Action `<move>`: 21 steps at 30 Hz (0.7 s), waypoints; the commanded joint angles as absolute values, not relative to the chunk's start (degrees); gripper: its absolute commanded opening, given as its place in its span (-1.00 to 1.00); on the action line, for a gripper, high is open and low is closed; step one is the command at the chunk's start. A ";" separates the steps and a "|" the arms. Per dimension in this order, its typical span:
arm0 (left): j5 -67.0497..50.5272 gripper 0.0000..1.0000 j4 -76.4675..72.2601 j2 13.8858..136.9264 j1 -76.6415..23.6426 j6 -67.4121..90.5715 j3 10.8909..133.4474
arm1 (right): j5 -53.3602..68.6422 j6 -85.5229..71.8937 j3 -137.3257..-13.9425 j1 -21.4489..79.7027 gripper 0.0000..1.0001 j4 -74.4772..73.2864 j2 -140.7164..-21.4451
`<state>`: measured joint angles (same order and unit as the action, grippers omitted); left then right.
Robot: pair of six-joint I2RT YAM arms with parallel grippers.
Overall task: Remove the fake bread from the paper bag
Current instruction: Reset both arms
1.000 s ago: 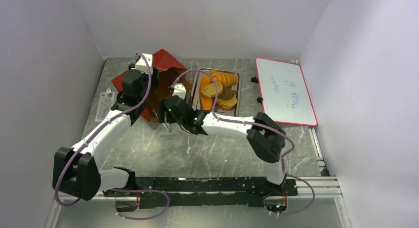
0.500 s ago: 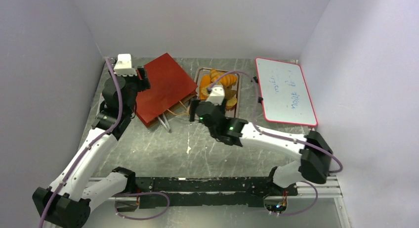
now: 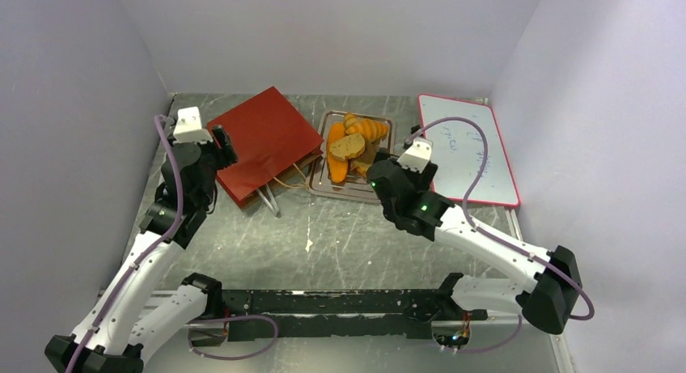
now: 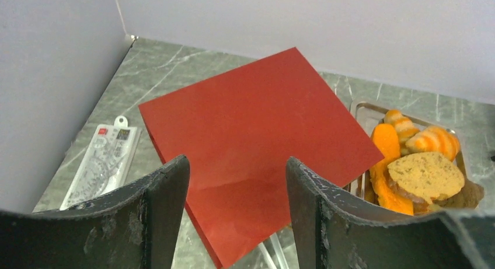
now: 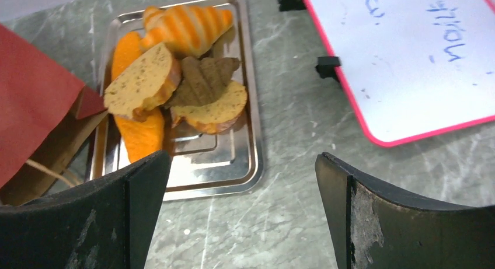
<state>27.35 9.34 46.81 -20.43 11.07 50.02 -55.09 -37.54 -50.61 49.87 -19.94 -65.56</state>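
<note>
Top external: flat paper bag (image 3: 265, 143), glossy ridged bread (image 3: 349, 145) on steel tray (image 3: 328, 187)
We see left gripper (image 4: 236, 170), right gripper (image 5: 242, 164) agape, empty, since withdrawn

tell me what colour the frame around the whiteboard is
Pinkish red, edging the flat rectangular white whiteboard; clearest in the right wrist view.

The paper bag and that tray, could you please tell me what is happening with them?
Neither arm is holding anything at the moment. The fake bread sits piled on the metal tray, and the paper bag lies flat beside it. The left gripper hovers open by the bag's left edge, and the right gripper hovers open beside the tray.
</note>
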 commanded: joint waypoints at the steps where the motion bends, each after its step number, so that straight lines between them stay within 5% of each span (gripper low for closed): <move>1: 28.66 0.32 10.49 45.84 -20.82 13.32 46.46 | -64.45 -47.52 -55.98 49.57 1.00 -34.76 -66.02; 8: 27.93 0.29 7.28 49.11 -20.83 15.46 44.13 | -71.75 -62.97 -62.51 49.64 1.00 -53.91 -71.33; 21: 28.17 0.30 5.12 47.73 -20.83 13.81 41.02 | -73.88 -58.93 -59.62 49.66 0.98 -50.71 -66.68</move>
